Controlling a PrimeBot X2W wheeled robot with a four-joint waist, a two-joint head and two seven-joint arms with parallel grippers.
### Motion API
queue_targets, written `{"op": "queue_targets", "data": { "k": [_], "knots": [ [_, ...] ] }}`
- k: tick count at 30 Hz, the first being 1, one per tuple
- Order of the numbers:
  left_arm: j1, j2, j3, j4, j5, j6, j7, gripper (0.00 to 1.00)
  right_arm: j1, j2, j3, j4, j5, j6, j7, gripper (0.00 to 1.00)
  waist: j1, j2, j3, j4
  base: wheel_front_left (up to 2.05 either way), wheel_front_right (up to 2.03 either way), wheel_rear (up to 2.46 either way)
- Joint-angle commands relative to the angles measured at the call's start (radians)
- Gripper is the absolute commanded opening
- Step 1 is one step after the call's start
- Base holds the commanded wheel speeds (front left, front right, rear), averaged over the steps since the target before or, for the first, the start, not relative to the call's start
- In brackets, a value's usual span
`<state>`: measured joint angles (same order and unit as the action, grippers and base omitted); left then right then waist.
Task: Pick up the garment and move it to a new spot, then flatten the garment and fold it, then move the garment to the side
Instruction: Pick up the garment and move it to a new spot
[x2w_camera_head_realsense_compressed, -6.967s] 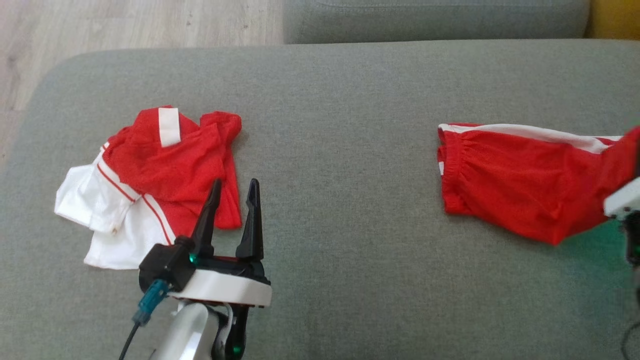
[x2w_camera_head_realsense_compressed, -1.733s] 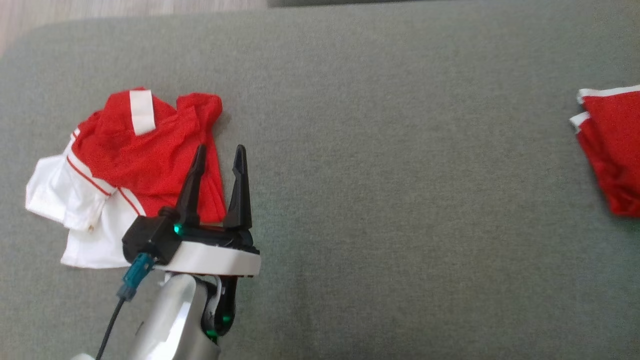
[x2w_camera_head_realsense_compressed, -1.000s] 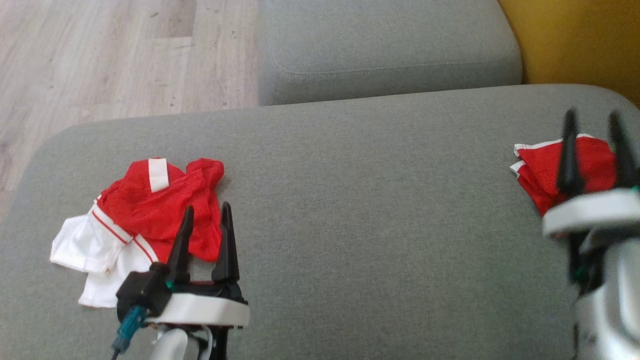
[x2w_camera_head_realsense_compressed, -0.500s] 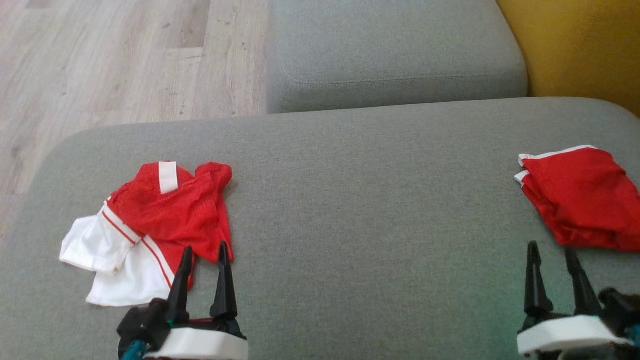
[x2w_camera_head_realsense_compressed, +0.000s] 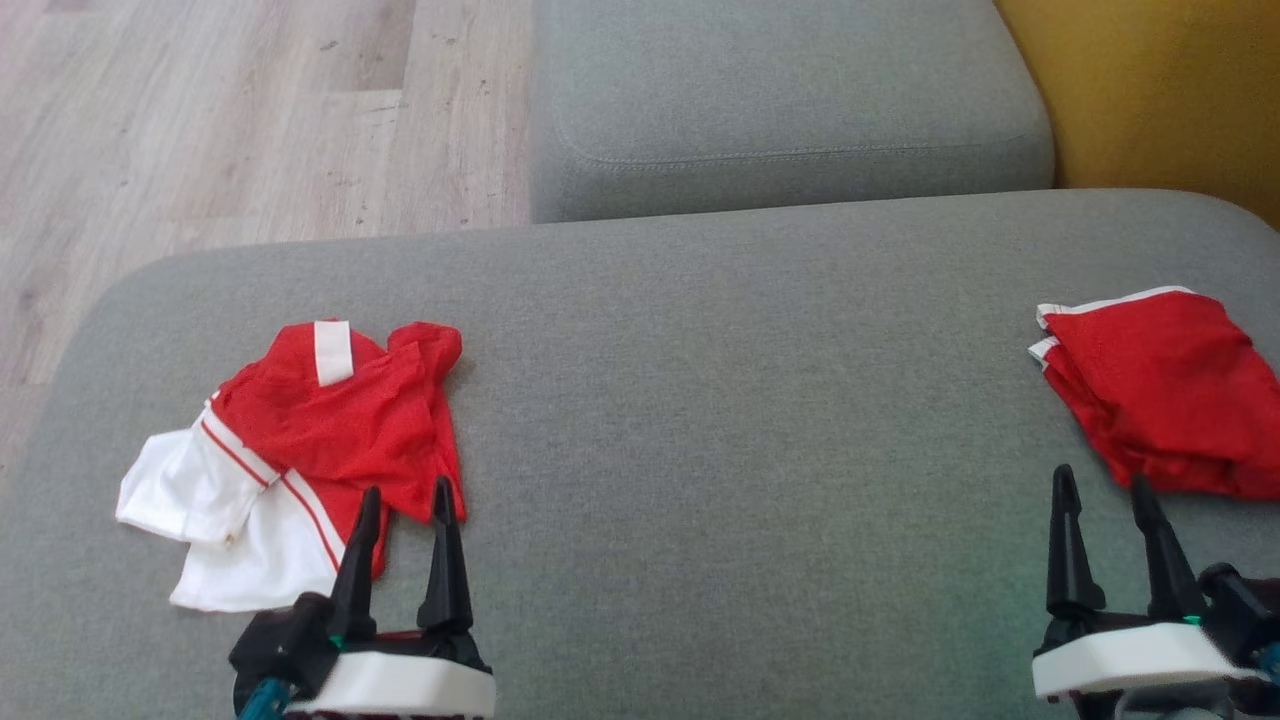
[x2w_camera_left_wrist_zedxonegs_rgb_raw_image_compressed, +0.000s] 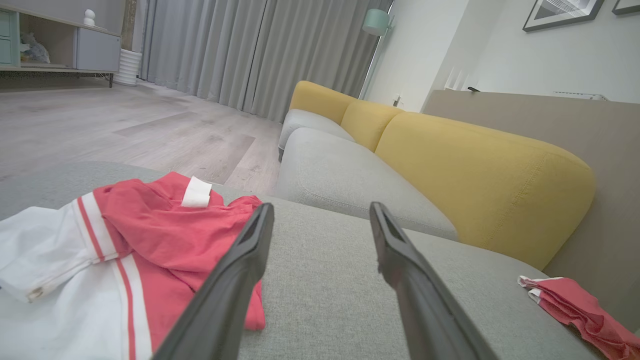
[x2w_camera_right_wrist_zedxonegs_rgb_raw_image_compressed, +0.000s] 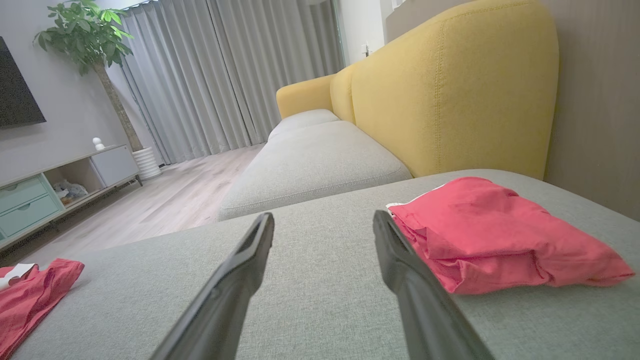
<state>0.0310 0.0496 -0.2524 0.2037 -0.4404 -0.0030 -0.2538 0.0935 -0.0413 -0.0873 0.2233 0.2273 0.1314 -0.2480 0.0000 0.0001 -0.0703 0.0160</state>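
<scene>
A folded red garment with white trim lies at the right end of the grey seat; it also appears in the right wrist view and the left wrist view. My right gripper stands open just in front of it, nothing between its fingers. A crumpled red-and-white garment lies at the left end. My left gripper is open at that garment's near right corner, its fingers empty.
Both garments rest on a wide grey seat cushion. A second grey cushion lies beyond it, with a yellow backrest at the far right. Wooden floor shows past the seat's left and far edges.
My right gripper has drawn back off the folded red garment to the near left, leaving it lying free. The left gripper sits lower in the picture. The head view has shifted.
</scene>
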Motion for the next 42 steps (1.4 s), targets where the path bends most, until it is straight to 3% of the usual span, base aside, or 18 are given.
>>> {"op": "queue_targets", "data": {
  "k": [1,10,31,42],
  "knots": [
    [-0.047,0.001,0.033,-0.032,0.003,0.002,-0.008,1.0,-0.033,-0.009,0.026,-0.039,-0.009,-0.001,-0.014,1.0,0.0,-0.0001,0.001,0.003,0.0,0.0,0.0],
    [-0.053,0.001,0.035,-0.019,0.009,0.0,-0.008,1.0,-0.022,-0.009,0.047,-0.054,0.011,-0.001,-0.014,1.0,0.0,-0.0001,-0.008,0.043,0.0,0.0,0.0],
    [-0.069,0.001,0.137,0.005,0.09,-0.024,-0.008,1.0,-0.005,-0.009,0.202,-0.075,0.08,-0.001,-0.014,1.0,0.0,-0.0001,-0.021,0.366,0.0,0.0,0.0],
    [-0.088,0.001,0.165,0.008,0.108,-0.043,-0.008,1.0,-0.013,-0.009,0.229,-0.071,0.08,-0.001,-0.014,1.0,0.0,-0.0001,0.007,0.407,0.0,0.0,0.0]
  ]
}}
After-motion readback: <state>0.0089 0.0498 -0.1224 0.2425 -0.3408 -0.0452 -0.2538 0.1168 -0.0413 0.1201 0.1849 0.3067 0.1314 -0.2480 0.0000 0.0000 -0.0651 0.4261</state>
